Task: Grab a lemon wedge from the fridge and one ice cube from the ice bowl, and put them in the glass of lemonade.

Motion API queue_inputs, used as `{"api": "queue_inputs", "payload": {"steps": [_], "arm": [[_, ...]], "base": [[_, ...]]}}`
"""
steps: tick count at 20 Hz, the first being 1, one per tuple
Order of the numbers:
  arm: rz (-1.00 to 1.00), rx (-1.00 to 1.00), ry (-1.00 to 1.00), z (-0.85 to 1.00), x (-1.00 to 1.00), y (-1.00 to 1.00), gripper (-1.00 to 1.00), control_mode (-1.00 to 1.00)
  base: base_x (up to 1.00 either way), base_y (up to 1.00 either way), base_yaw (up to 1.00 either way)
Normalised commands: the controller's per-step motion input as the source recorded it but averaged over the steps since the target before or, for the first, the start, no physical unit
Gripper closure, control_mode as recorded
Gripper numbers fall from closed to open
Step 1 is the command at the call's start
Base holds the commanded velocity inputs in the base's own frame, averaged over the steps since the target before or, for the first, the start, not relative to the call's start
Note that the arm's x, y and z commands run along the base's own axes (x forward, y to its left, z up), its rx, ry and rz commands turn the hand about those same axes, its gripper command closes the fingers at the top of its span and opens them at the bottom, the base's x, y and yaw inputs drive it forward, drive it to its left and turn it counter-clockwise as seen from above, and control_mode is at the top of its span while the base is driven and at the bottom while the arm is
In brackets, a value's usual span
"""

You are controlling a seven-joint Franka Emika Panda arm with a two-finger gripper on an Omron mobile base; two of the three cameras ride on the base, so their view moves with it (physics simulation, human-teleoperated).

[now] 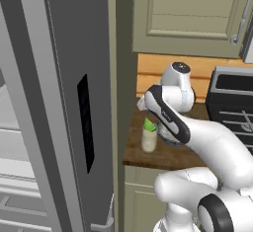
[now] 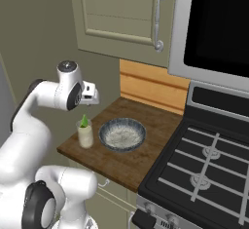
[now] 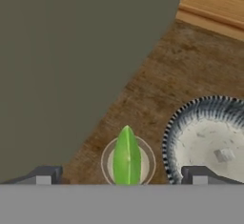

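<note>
Our jaws [image 3: 121, 175] stand wide open and empty directly above the glass of lemonade [image 2: 85, 134], where the lemon wedge [image 3: 127, 155] stands upright, so the ice bowl [image 2: 122, 134] lies just beside on the worktop [image 2: 146, 121], toward the stove.

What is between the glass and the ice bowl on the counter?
Nothing: in the right base view a narrow strip of bare wood counter separates the glass, with the wedge standing in it, from the bowl.
</note>
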Motion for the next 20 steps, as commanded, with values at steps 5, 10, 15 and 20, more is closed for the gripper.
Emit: {"api": "queue_inputs", "payload": {"steps": [5,10,15,20], "arm": [[0.00,0.08,-0.16,0.28,-0.43,-0.07,-1.00,-1.00],[0.00,0.07,-0.13,0.15,-0.84,-0.14,-1.00,-1.00],[0.00,0.00,-0.01,0.17,-0.76,-0.22,-1.00,-1.00],[0.00,0.03,-0.01,0.27,-0.73,-0.18,-1.00,-1.00]], "base": [[0.00,0.00,0.00],[0.00,0.00,0.00],[0.00,0.00,0.00],[0.00,0.00,0.00]]}}
